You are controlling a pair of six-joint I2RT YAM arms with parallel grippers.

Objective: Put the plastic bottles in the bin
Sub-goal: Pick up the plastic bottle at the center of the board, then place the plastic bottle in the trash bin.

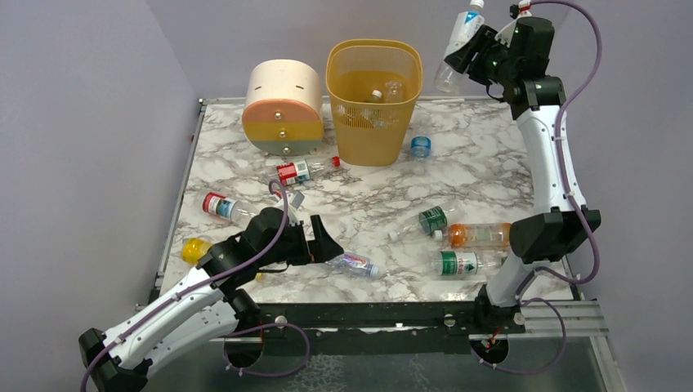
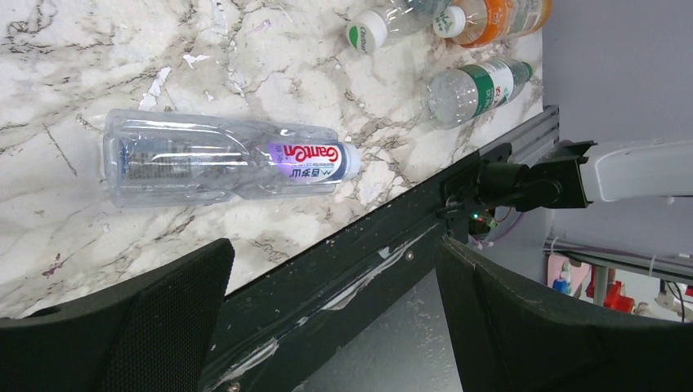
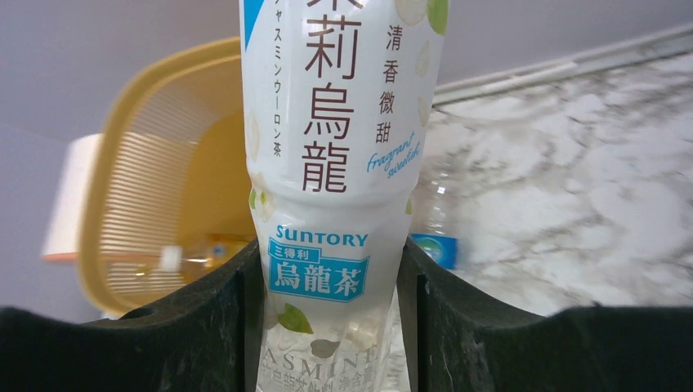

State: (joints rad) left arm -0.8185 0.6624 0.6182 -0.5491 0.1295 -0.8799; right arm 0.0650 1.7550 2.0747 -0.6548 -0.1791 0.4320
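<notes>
My right gripper (image 1: 472,51) is raised high, just right of the yellow bin (image 1: 372,139), and is shut on a white-labelled tea bottle (image 1: 458,41). In the right wrist view the bottle (image 3: 339,163) stands upright between the two pads, with the bin (image 3: 163,188) behind on the left. My left gripper (image 1: 323,243) hangs open low over the table's near edge, beside a clear purple-labelled bottle (image 1: 353,263). That bottle (image 2: 221,159) lies flat ahead of the empty left gripper (image 2: 335,261). Some bottles (image 1: 380,94) lie inside the bin.
A round cream-orange-green drawer unit (image 1: 282,106) stands left of the bin. Loose bottles lie about: red-labelled (image 1: 296,171), red-capped (image 1: 225,206), yellow (image 1: 196,249), blue-labelled (image 1: 420,147), green-capped (image 1: 431,219), orange (image 1: 478,235), green-labelled (image 1: 459,262). The dark rail (image 2: 351,269) edges the table.
</notes>
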